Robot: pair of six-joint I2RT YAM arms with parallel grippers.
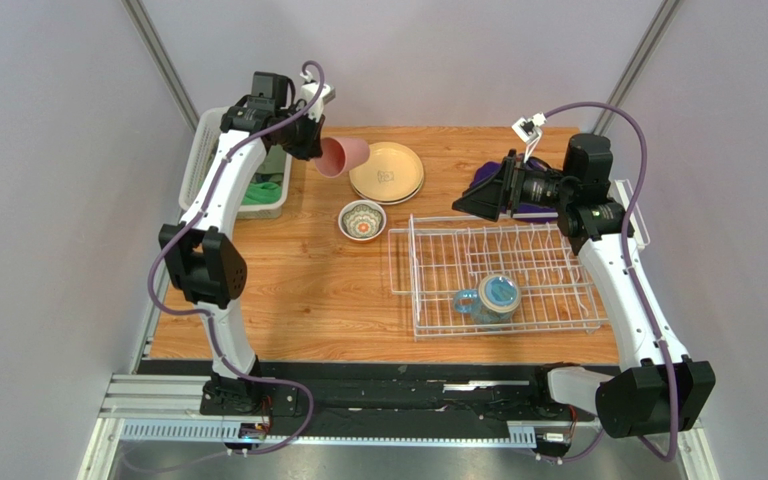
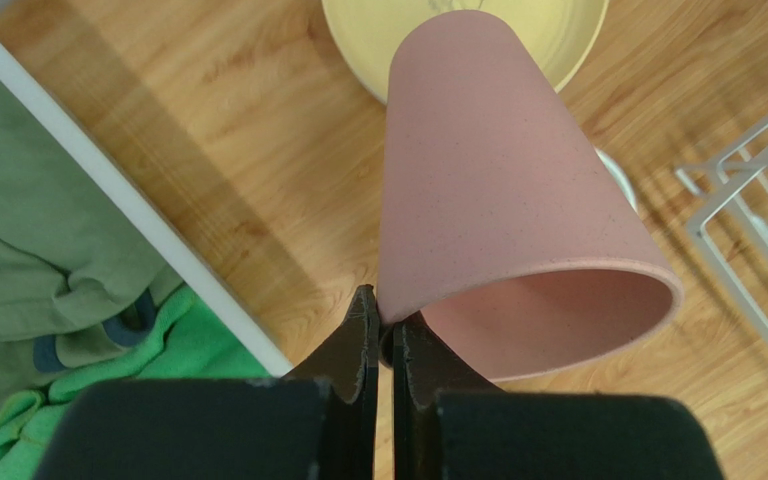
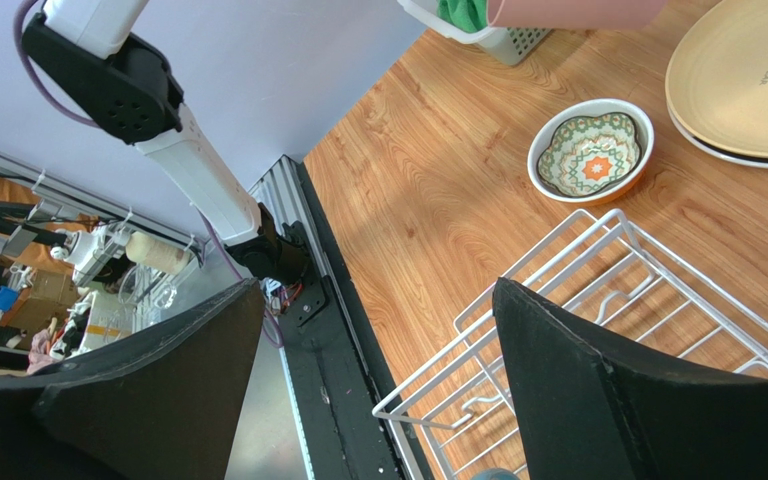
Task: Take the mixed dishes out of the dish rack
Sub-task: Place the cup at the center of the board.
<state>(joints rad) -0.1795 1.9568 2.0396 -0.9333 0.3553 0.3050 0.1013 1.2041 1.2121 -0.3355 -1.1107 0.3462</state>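
Note:
My left gripper (image 1: 318,148) is shut on the rim of the pink tumbler (image 1: 342,156) and holds it tilted in the air at the back left, beside the stacked cream-tan plates (image 1: 386,172). In the left wrist view the jaws (image 2: 383,318) pinch the tumbler's (image 2: 498,170) rim, above the table. A small patterned bowl (image 1: 362,220) sits on the table. The white wire dish rack (image 1: 438,262) holds a blue mug (image 1: 488,298) standing upside down. My right gripper (image 1: 473,200) is open and empty above the rack's back edge (image 3: 558,330).
A white mesh basket (image 1: 201,160) with green cloth (image 2: 38,300) stands at the back left. A purple cloth (image 1: 533,211) lies under my right wrist. The right wrist view shows the bowl (image 3: 593,150), the plates (image 3: 748,80) and the table's near edge.

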